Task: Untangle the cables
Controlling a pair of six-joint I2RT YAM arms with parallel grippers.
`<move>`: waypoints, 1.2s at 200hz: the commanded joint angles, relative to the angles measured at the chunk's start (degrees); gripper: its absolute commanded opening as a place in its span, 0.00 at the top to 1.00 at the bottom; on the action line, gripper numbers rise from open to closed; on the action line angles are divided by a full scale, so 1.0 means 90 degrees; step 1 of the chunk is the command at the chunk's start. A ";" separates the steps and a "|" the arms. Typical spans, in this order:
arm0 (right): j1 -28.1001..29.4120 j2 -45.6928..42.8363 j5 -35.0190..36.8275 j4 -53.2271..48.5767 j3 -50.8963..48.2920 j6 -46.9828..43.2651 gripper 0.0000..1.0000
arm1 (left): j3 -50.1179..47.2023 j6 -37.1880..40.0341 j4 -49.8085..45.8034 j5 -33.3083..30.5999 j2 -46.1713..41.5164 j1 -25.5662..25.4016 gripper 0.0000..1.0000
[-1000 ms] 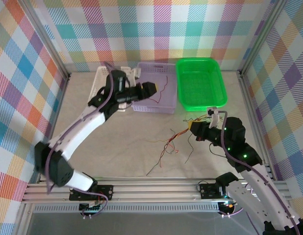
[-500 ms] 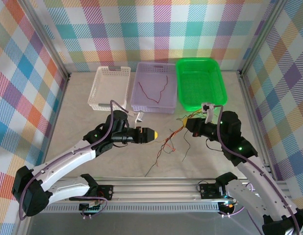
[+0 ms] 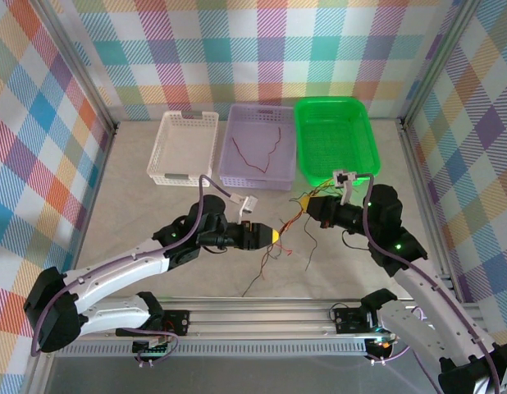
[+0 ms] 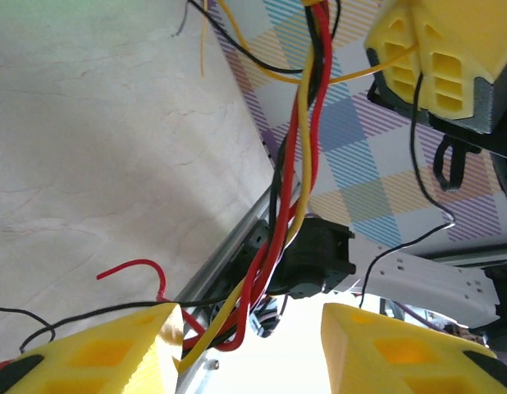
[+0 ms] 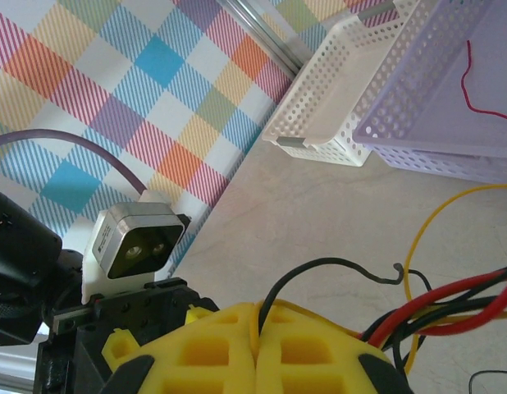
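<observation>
**Tangle held up at mid-table**

Top view: right gripper pinched shut on the cables, left gripper just beside them. Left wrist view made plain its fingers stood apart, with red, yellow and black strands running between. One red cable lay in the purple basket at the far edge. Bare table to the left.

Cables partly hidden behind fingers

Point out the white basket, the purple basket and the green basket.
white basket (image 3: pixel 157 153): top external view, left wall.
purple basket (image 3: pixel 255 182): top external view, front wall.
green basket (image 3: pixel 335 135): top external view, bare floor.
</observation>
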 commanded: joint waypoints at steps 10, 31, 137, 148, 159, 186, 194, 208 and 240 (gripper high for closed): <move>-0.0011 -0.0050 -0.0169 0.0405 -0.0077 0.0105 1.00 | -0.0119 0.0021 0.0407 -0.0002 0.0108 -0.0209 0.61; -0.0011 -0.0053 -0.0206 0.0536 -0.0152 0.0184 1.00 | -0.0171 0.0001 0.0507 -0.0035 0.0166 -0.0283 0.65; -0.0012 0.0095 -0.0487 0.1256 -0.0568 0.0638 1.00 | -0.0026 0.0160 0.0717 -0.0154 0.0573 -0.0636 0.80; -0.0006 0.0075 -0.0453 0.1223 -0.0568 0.0622 1.00 | 0.0010 0.0206 0.0630 -0.0196 0.0572 -0.0639 0.89; -0.0012 0.0049 -0.0441 0.1190 -0.0570 0.0598 1.00 | 0.0026 0.0265 0.0535 -0.0259 0.0542 -0.0636 0.97; -0.0011 0.0036 -0.0388 0.1133 -0.0568 0.0531 1.00 | 0.0026 0.0337 0.0423 -0.0344 0.0481 -0.0636 1.00; -0.0012 0.0036 -0.0378 0.1111 -0.0581 0.0526 1.00 | 0.0024 0.0347 0.0427 -0.0372 0.0480 -0.0637 1.00; -0.0007 0.0036 -0.0359 0.1100 -0.0587 0.0497 1.00 | -0.0005 0.0349 0.0451 -0.0405 0.0479 -0.0636 1.00; -0.0012 -0.0093 0.0075 0.0239 -0.0299 0.0049 1.00 | 0.0012 0.0540 -0.0068 -0.1201 0.0133 -0.0628 1.00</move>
